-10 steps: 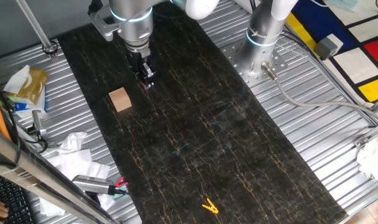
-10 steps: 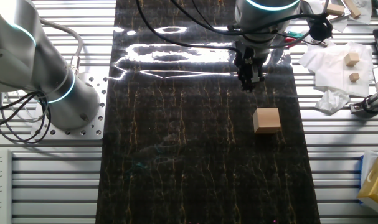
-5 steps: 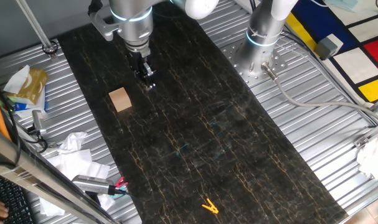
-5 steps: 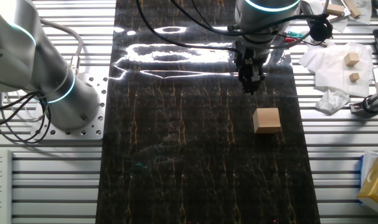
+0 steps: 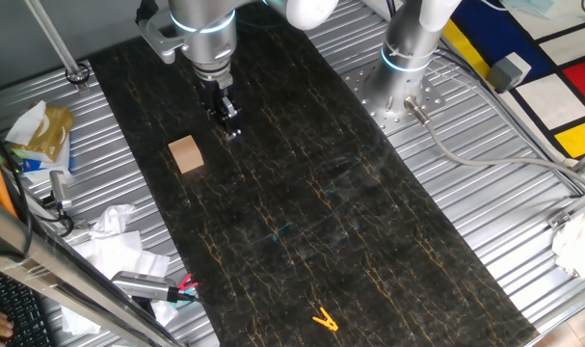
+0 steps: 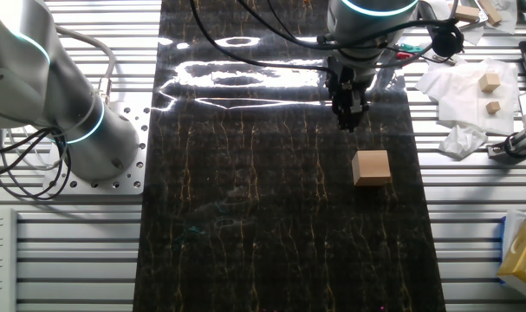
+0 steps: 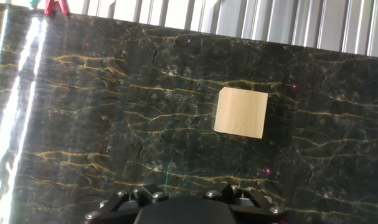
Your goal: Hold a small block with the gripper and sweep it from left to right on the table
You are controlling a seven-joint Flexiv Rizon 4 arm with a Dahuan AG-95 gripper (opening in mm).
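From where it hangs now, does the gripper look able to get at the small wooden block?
Probably yes. The small block lies alone on the table, apart from the gripper, with nothing between them or around the block. Whether the fingers are spread wide enough is not visible.

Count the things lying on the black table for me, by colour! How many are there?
Tan: 1, the small block
Yellow: 1, the little clip
Total: 2 on the table
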